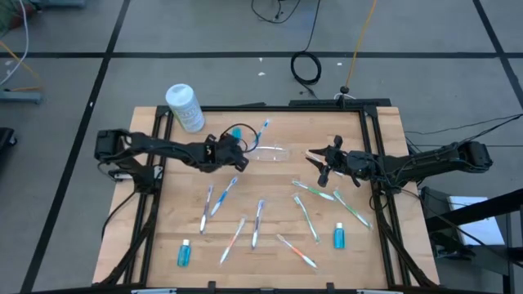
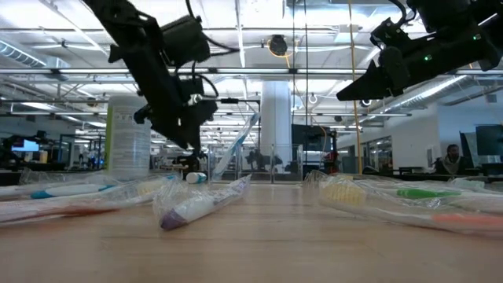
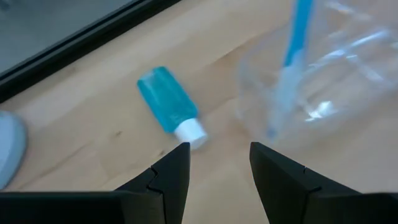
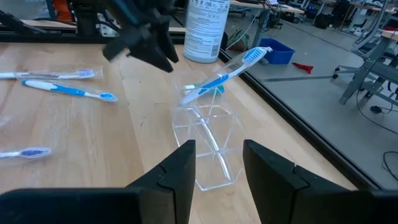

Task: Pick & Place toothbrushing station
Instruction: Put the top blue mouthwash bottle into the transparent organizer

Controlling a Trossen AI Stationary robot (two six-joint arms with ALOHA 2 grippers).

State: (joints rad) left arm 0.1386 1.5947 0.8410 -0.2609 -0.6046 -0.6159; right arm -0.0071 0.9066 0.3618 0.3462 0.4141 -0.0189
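1. A wooden bench carries everything, with a dark robot arm reaching in from each side.
2. A white canister stands at the far left corner of the bench.
3. The left gripper hovers just beside the holder's left end; its fingers stand apart and hold nothing.
4. The right gripper hovers just right of the holder; its fingers are likewise parted and empty.
5. The toothbrushing station (a clear plastic holder) stands upright between the two grippers, toward the far edge of the bench.
6. A blue toothbrush pokes up out of the holder's left end.
7. Wrapped toothbrushes lie scattered across the near half.
8. A small blue tube lies just beside the holder.
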